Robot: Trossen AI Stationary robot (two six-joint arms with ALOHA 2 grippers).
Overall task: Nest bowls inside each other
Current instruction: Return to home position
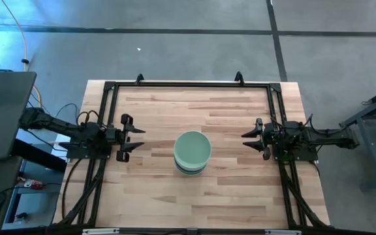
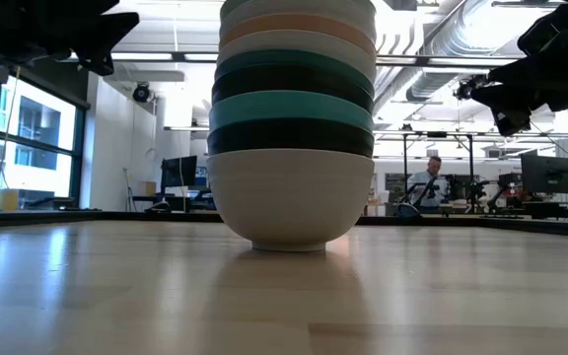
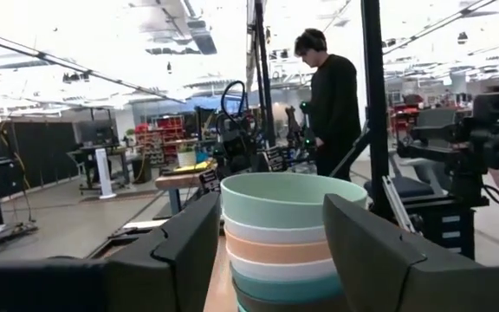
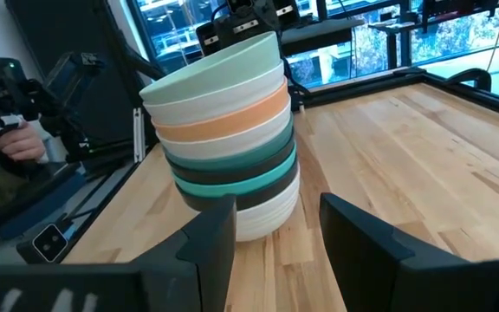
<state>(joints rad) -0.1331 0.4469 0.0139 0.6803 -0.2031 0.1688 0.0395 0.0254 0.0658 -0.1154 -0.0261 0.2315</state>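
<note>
The bowls stand nested in one tall stack at the middle of the wooden table, a mint green bowl on top and a white bowl at the bottom, resting on its foot. Between them show white, peach, teal and dark bowls. My left gripper is open at the table's left, apart from the stack. My right gripper is open at the table's right, also apart from it.
A black frame runs along the table's far edge and down both sides. Bare wood lies all around the stack. A person stands beyond the table, and another sits far off in the room.
</note>
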